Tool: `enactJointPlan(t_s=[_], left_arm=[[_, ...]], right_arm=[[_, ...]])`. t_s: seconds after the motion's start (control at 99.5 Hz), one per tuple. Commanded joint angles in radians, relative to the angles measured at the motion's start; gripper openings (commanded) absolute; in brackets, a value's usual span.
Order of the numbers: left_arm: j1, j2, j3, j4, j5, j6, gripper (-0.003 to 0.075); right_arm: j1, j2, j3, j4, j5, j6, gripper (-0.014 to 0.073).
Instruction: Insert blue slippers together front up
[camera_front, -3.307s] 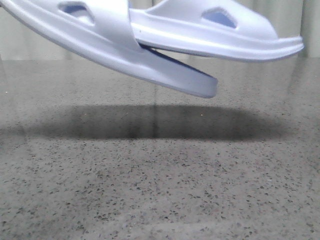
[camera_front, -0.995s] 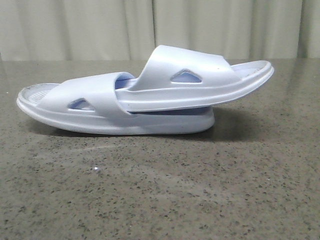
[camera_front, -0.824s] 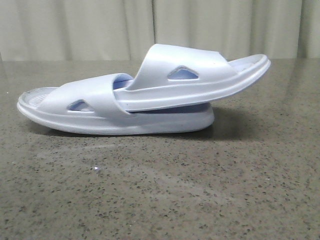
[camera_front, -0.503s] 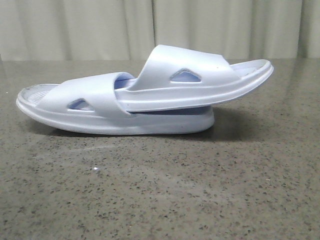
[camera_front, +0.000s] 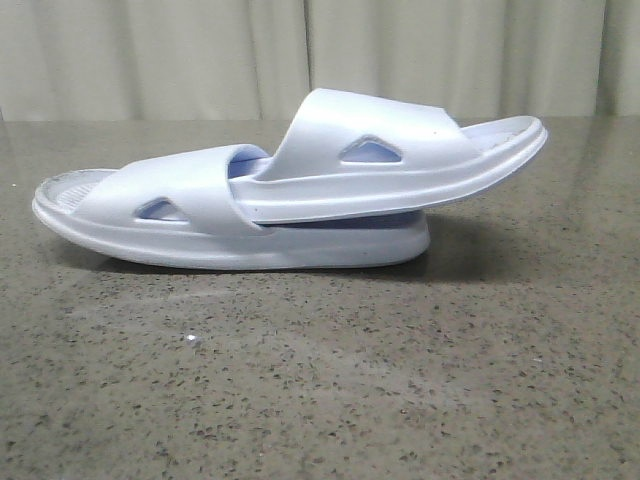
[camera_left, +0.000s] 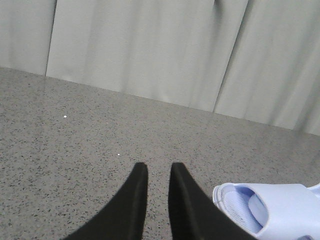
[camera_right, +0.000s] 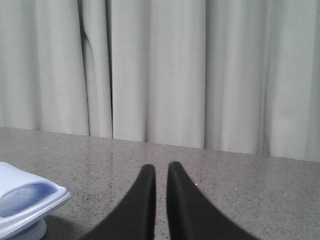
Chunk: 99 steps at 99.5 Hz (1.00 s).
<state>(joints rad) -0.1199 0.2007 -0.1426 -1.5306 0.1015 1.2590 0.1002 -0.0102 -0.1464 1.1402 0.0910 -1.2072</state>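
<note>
The two pale blue slippers lie nested on the table in the front view. The lower slipper (camera_front: 180, 215) rests flat on its sole. The upper slipper (camera_front: 400, 165) has one end pushed under the lower one's strap, and its other end sticks out to the right, raised off the table. My left gripper (camera_left: 158, 166) is empty, its fingers a narrow gap apart, with a slipper end (camera_left: 280, 210) beside it. My right gripper (camera_right: 161, 167) is empty, its fingers almost touching, with a slipper end (camera_right: 25, 200) off to its side. Neither gripper shows in the front view.
The grey speckled stone table (camera_front: 320, 380) stretches around the slippers. Pale curtains (camera_front: 200, 60) hang behind its far edge.
The nested slippers were held up in the air 3.3 s ago and now rest on the table. The upper slipper's raised end bobbed slightly and settled.
</note>
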Motion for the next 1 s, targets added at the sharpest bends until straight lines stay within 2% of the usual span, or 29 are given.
enactJointPlan(t_s=[0.0,0.985], left_arm=[[0.004,0.006,-0.027,-0.006,-0.006,0.0,0.0016],[-0.005,0.006,-0.027,-0.014,0.015,0.0,0.0016]], right_arm=[[0.0,-0.019,-0.024,0.0,-0.04,-0.014,-0.0106],[0.0,-0.019,-0.024,0.013,-0.036,-0.014,-0.0107]])
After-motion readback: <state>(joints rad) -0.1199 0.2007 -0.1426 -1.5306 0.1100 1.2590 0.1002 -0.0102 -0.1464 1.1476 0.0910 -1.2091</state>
